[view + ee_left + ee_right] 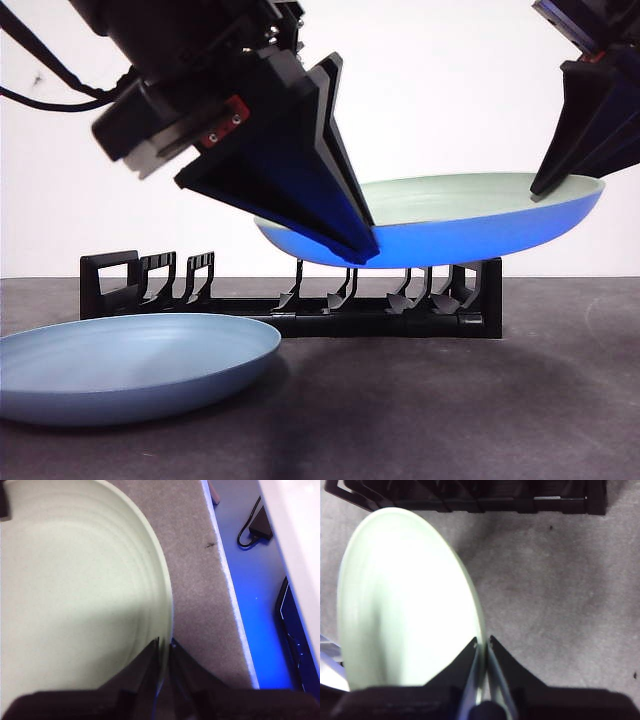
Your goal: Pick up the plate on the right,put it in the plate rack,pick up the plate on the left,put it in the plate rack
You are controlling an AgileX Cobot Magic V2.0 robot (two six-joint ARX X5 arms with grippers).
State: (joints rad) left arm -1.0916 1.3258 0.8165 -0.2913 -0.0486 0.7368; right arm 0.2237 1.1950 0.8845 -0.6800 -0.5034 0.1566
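Note:
A pale green plate point(470, 200) with its underside lit blue hangs roughly level just above the plate rack point(110, 285), a long low black rack with curved prongs. Two black grippers pinch its rim in the front view, one at its left edge point(362, 248) and one at its right edge point(545, 185); which arm is which does not show there. My left gripper point(164, 647) is shut on the plate's rim point(167, 605). My right gripper point(483, 645) is shut on the rim point(470, 600) too, with the rack point(470, 495) beyond it. A second, light blue plate point(130, 365) lies flat on the table at the front left.
The dark grey table point(450, 410) stretches in front of the rack. In the left wrist view the table's edge point(235, 620) runs close by, with a black cable and small box point(260, 527) on the floor past it.

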